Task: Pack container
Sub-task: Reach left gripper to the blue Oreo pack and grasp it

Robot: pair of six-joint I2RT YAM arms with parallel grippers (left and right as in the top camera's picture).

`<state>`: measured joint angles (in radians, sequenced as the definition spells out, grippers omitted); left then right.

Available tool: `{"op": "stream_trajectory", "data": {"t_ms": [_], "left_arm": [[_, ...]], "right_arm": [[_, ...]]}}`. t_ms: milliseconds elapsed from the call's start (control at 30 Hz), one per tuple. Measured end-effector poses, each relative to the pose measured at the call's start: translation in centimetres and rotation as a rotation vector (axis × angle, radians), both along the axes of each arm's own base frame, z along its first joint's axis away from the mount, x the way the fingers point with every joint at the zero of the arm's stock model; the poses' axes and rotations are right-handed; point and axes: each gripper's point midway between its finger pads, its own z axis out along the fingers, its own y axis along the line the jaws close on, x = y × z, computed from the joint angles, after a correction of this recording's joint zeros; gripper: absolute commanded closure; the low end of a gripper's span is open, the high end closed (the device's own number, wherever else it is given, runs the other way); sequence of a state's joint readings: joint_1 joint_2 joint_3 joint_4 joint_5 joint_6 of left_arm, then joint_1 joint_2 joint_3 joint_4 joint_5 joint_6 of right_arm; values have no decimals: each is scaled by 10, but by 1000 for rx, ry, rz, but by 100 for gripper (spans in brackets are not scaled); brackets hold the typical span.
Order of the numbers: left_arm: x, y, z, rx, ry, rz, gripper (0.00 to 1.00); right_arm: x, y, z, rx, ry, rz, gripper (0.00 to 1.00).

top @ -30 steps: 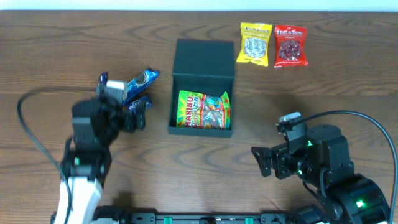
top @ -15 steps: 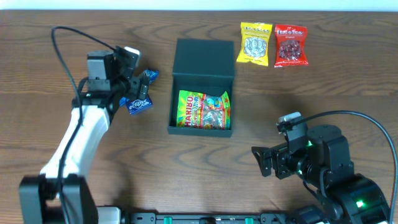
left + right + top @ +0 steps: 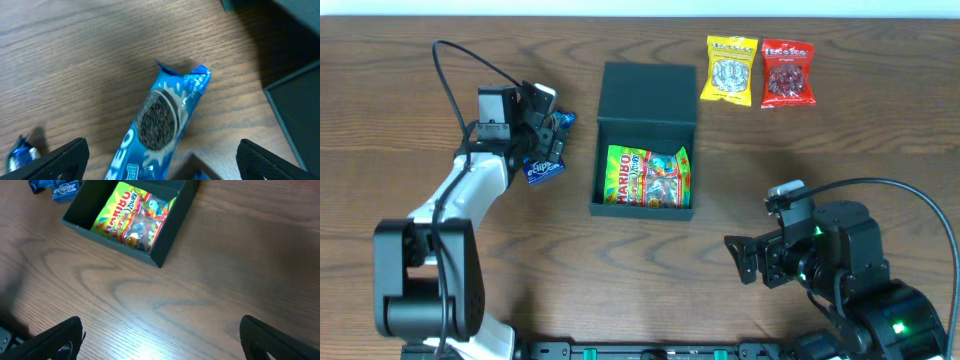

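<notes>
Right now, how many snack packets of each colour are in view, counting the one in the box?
Blue: 2 (Oreo packet, Eclipse packet)
Yellow packet: 1
Red packet: 1
Green Haribo packet, in the container: 1
Total: 5

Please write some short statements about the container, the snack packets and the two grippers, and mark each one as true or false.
1. The container stands with its lid open. True.
2. The Haribo bag lies on the table beside the container. False: it lies inside the container.
3. The yellow packet and the red packet lie side by side, outside the container. True.
4. The left gripper is shut on the Oreo packet. False: its jaws stand open, and the packet lies on the table below them.
5. The right gripper holds a packet. False: it is open and empty.
</notes>
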<state>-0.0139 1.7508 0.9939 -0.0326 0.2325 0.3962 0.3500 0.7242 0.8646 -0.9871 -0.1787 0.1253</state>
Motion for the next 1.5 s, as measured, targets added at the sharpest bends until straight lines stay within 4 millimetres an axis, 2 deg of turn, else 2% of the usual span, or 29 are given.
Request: {"op": "stream_trajectory", "data": {"t_ms": [333,433,500,633,1000,1100,1200,1300,1333,1500], "left_arm": [[10,1,-38,6,26,8,0],[10,3,-48,9,41,17,17],[10,4,-52,17,46,19,36],[11,5,-52,22,41,21,63],[14,5,-48,23,33,22,66],[18,7,-40,30,14,28,74],[26,9,-15,38,-45,36,77],[33,8,19,44,-126,26,94],[34,6,35,45,-162,13,94],[33,-14,79,19,-262,-68,94]], "right_arm": [[0,0,0,0,0,0,1],[0,0,0,0,0,0,1],[0,0,0,0,0,0,1],[0,0,0,0,0,0,1],[0,0,0,0,0,0,1],[0,0,0,0,0,0,1],[0,0,0,0,0,0,1],[0,0,0,0,0,0,1],[0,0,0,0,0,0,1],[0,0,0,0,0,0,1]]}}
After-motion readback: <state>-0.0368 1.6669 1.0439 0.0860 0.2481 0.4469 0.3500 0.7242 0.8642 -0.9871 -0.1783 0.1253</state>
